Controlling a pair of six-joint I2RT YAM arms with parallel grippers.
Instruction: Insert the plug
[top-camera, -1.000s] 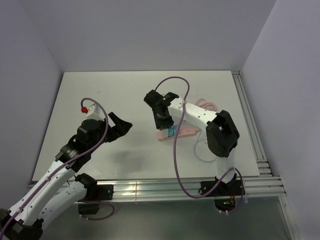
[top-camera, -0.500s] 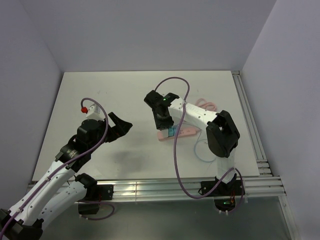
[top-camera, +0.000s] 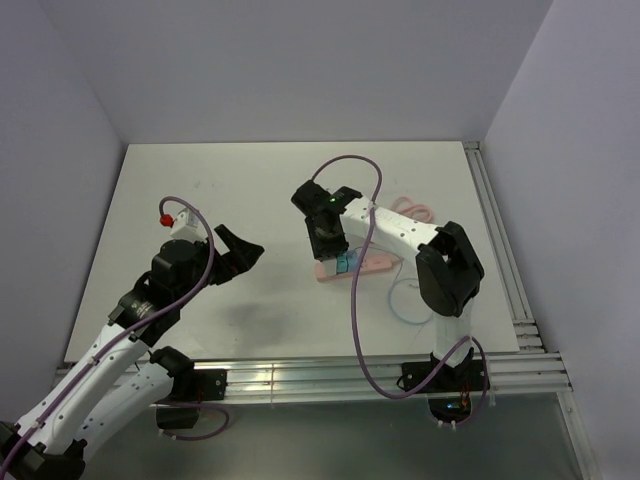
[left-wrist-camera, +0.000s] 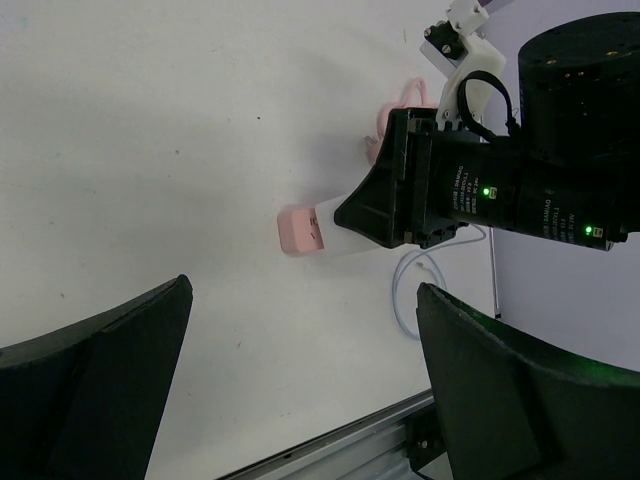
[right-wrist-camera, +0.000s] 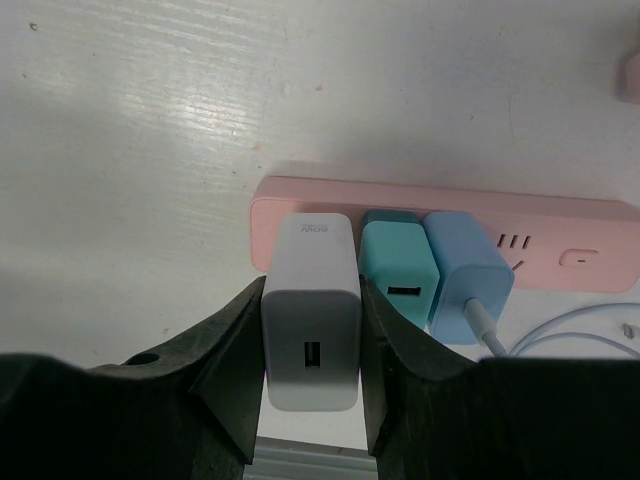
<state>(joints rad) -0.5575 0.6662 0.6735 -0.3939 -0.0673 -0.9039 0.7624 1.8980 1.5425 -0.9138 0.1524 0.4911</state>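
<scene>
Our right gripper (right-wrist-camera: 312, 345) is clamped narrow on the small white charger block (right-wrist-camera: 312, 262), one finger on each flank, and the block stands at the left end of the pink power strip (right-wrist-camera: 560, 225). The teal plug (right-wrist-camera: 398, 265) sits in the strip just beside it, between the white block and a blue plug (right-wrist-camera: 465, 275) with a white cable (right-wrist-camera: 570, 330), and it looks seated, though we cannot tell how deep. One finger is wedged in the slim gap next to the teal plug, so any twist or sideways pull could knock it askew. Nothing pins the strip, so a lift could drag it up too. Our left gripper (left-wrist-camera: 305, 300) hangs wide open and empty, well apart toward the worktop's (top-camera: 200, 200) left side. Bare surface lies left of the strip and toward the far edge. Toward the right edge, cable loops crowd the way
</scene>
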